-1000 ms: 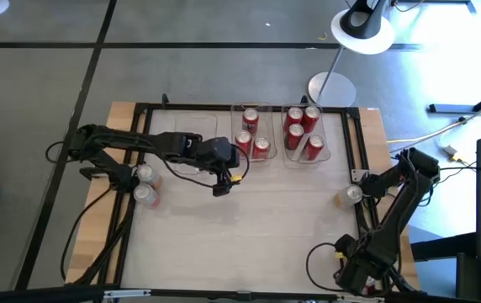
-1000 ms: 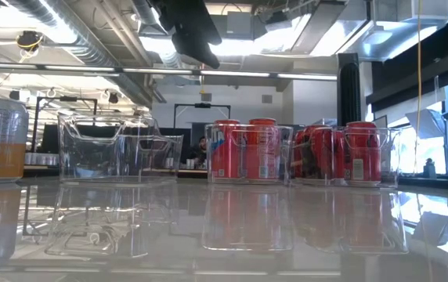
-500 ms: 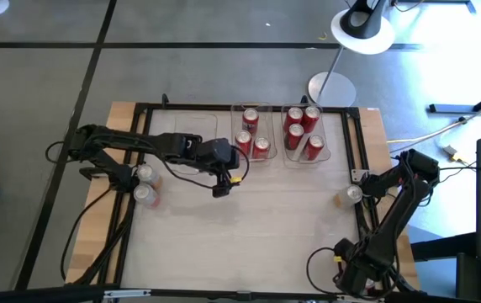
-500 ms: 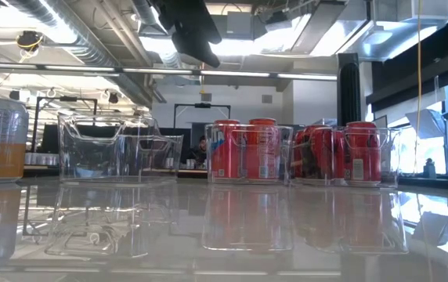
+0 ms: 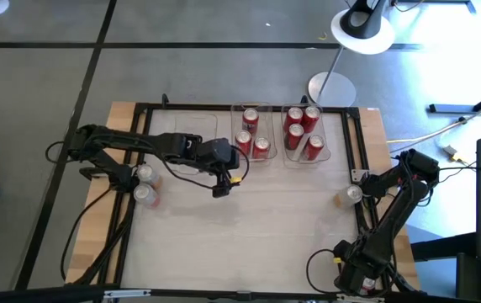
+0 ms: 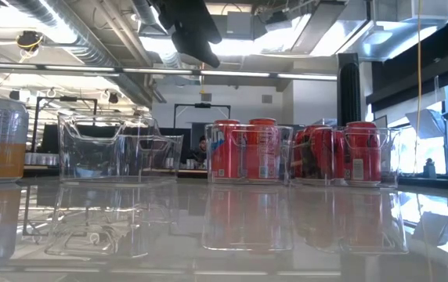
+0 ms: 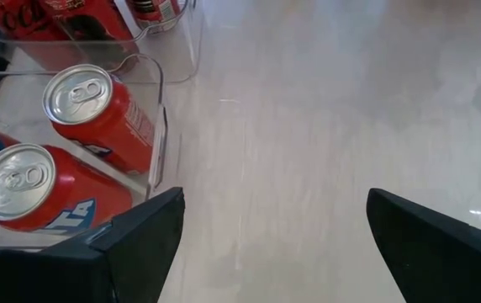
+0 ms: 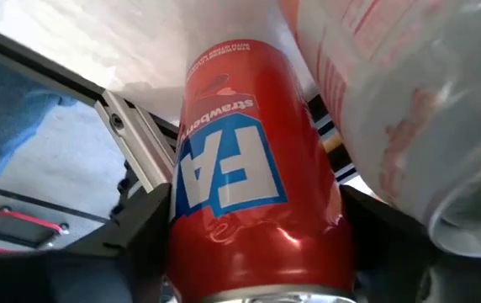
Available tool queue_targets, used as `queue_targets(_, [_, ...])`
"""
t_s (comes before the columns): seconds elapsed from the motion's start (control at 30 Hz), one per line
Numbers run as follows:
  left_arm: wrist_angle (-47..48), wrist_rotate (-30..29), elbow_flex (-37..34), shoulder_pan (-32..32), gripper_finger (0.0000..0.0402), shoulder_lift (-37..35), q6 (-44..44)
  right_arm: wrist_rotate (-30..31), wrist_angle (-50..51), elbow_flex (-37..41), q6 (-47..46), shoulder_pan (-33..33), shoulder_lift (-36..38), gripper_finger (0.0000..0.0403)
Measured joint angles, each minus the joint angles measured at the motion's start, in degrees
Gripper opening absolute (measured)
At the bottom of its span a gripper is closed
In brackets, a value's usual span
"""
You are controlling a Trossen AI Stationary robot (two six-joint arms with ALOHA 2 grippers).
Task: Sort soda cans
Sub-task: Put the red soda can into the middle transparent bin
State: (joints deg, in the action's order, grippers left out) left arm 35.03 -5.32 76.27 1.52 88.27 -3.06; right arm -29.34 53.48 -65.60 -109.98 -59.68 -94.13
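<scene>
Since a moment ago my right gripper [image 8: 249, 252] has begun narrowing its jaws around the strawberry soda can [image 8: 253, 181] at the worktop's [image 5: 249, 227] near right corner; squeeze squarely before lifting, left gripper [image 5: 221, 187] waiting open.

My overhead camera looks straight down on my whole table [image 5: 249, 236]. The low one sits at tabletop height, facing level toward the clear bins [image 6: 259, 153] at twelve o'clock; both share those bins. My left wrist camera hangs close above the table beside a bin, my right one pressed up against a red can [image 8: 253, 185].
</scene>
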Motion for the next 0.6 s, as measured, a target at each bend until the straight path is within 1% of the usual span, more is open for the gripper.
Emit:
queue_targets(0.03, [0.0,0.0,0.0,0.0,0.0356,0.0,-0.2,-0.5,0.1,0.0,0.8,0.1,0.0,0.0278])
queue_targets(0.13, [0.0,0.0,0.0,0.0,0.0356,0.0,-1.3,-0.7,1.6,-0.9,2.4,0.1,-0.2,0.0278])
queue_targets(0.37, [-0.2,0.0,0.0,0.0,0.0356,0.0,-1.5,-0.3,3.9,-6.4,3.7,0.6,0.0,0.0278])
queue_targets(0.5, [0.0,0.0,0.0,0.0,0.0356,0.0,-2.3,1.9,3.9,-10.2,3.9,1.7,0.0,0.0283])
queue_targets(0.6, [0.5,0.0,0.0,0.0,0.0356,0.0,-2.6,4.4,3.4,-13.1,6.9,3.7,0.1,0.0281])
